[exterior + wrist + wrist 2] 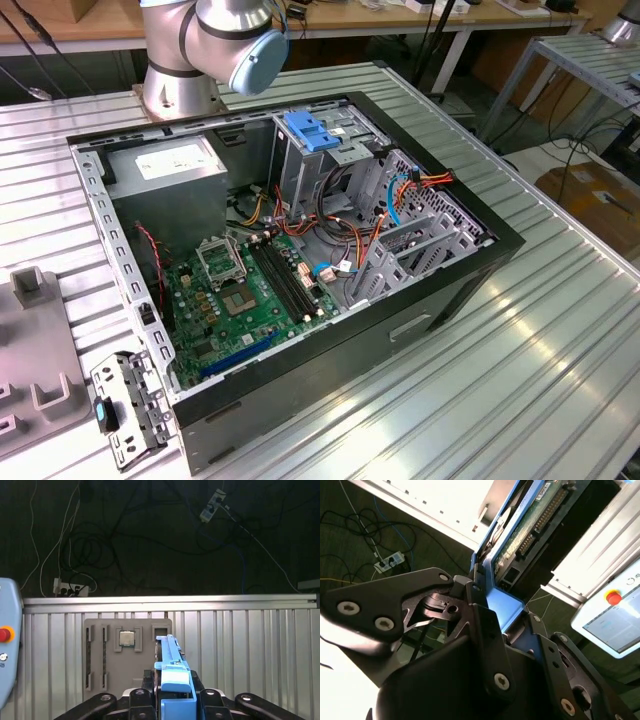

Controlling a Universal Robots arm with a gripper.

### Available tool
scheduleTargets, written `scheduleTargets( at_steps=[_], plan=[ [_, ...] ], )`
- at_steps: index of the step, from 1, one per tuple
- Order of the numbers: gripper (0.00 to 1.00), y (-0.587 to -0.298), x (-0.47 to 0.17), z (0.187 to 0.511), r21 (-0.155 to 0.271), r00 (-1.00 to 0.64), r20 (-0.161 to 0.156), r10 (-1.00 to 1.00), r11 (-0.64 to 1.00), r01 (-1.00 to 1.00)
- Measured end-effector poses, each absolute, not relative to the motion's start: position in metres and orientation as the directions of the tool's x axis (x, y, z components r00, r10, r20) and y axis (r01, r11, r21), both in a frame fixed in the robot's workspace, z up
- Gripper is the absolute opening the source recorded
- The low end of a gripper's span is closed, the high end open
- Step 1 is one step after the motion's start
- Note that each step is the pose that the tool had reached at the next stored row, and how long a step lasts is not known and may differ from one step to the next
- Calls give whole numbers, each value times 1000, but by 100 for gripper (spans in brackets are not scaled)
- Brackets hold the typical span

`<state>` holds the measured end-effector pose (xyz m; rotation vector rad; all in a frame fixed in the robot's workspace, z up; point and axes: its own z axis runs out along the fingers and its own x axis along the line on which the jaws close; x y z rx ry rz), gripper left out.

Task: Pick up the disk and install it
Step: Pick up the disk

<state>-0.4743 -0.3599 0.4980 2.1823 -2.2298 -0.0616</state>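
In both wrist views my gripper (172,692) (504,617) is shut on the disk (172,672) (532,522), with its black fingers (146,682) clamped on either side. The disk is held on edge. Its blue plastic side rail faces the first wrist view, and the second wrist view shows its green circuit-board underside with a connector row. The gripper and disk hang above the ribbed aluminium table (250,650), near the table's edge. The open computer case (420,300) lies on its side in the exterior view, with the arm's base (180,60) behind it.
A grey fixture plate (107,675) with a small processor chip (126,638) lies on the table just beyond the disk. A pendant with a red button (4,635) sits beside it. Inside the case are a power-supply box (165,165), a blue-latched cage (312,132), cables and the motherboard (250,290).
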Motion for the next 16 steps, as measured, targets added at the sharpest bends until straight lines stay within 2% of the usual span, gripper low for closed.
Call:
scheduleTargets(
  at_steps=[16],
  plan=[
    [37, -360, -461, 498, 28, -22, -11, -1000, 21, -999]
  ],
)
